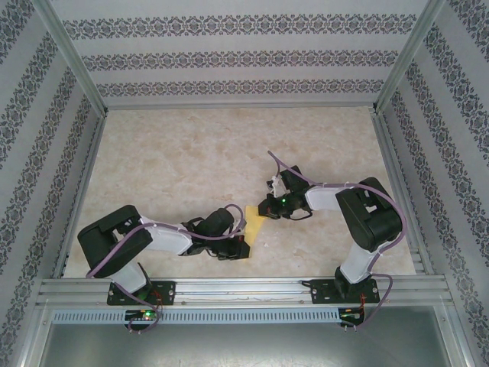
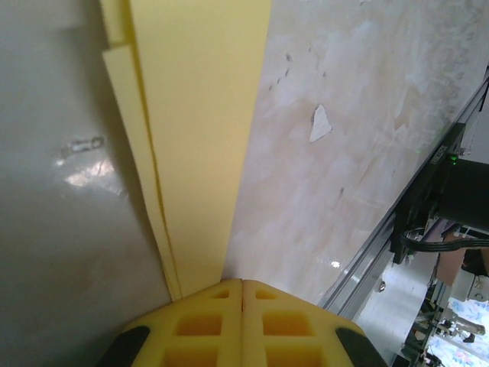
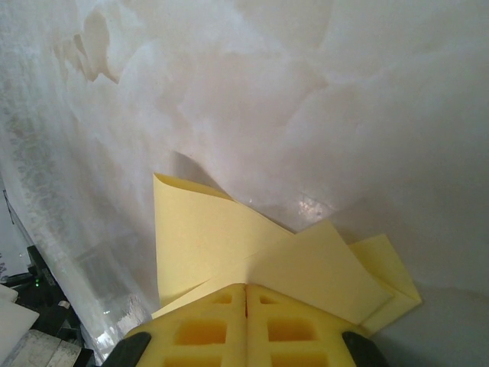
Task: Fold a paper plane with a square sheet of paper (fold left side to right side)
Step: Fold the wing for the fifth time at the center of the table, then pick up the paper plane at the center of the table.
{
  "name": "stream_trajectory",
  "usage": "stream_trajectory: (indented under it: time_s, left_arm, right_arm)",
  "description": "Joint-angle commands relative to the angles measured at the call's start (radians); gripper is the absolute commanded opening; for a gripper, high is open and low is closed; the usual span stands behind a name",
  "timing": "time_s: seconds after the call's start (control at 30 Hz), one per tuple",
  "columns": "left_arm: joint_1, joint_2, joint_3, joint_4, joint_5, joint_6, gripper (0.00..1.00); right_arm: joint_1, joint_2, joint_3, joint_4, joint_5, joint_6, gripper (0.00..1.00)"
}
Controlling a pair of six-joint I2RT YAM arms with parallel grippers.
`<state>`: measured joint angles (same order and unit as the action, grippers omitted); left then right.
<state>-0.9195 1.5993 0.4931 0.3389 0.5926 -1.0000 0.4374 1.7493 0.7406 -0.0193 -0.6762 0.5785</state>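
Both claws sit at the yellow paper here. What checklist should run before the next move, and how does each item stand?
1. The left claw is shut on the paper: ok.
2. The right claw is shut on the paper: ok, at its flapped end.
3. The paper layers are flush: not ok; the left wrist view shows staggered edges.
4. The claws are apart from each other: ok; in the top view the paper spans the gap between them.
5. The paper is flat on the table: cannot tell.
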Motion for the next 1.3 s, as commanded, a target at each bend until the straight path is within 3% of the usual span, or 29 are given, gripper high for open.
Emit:
stream_trajectory:
  time_s: [0.0, 0.43, 0.6, 0.73, 0.9, 1.07, 1.27]
  left_arm:
    - [-0.03, -0.006, -0.031, -0.139, 0.013, 0.031, 0.0]
    - [-0.039, -0.134, -0.077, -0.118, -0.01, 0.014, 0.0]
    - [-0.006, -0.266, -0.033, -0.22, -0.057, 0.065, 0.02]
    - [0.068, -0.382, -0.009, -0.317, -0.146, 0.116, 0.11]
    - [0.175, -0.51, -0.01, -0.398, -0.291, 0.177, 0.2]
    - [0.228, -0.595, 0.017, -0.502, -0.497, 0.266, 0.32]
    - [0.27, -0.652, 0.032, -0.53, -0.633, 0.326, 0.46]
  right_arm:
    - [-0.038, 0.069, -0.029, -0.142, 0.201, -0.045, 0.0]
    - [-0.055, 0.055, 0.063, -0.098, 0.095, -0.048, 0.0]
    - [-0.054, -0.034, 0.114, -0.14, 0.085, -0.065, 0.18]
    - [-0.051, -0.149, 0.126, -0.221, 0.168, -0.08, 0.33]
    - [0.005, -0.29, 0.125, -0.385, 0.374, -0.048, 0.5]
    - [0.11, -0.348, 0.127, -0.521, 0.542, 0.117, 0.61]
    - [0.296, -0.271, 0.218, -0.635, 0.731, 0.35, 0.65]
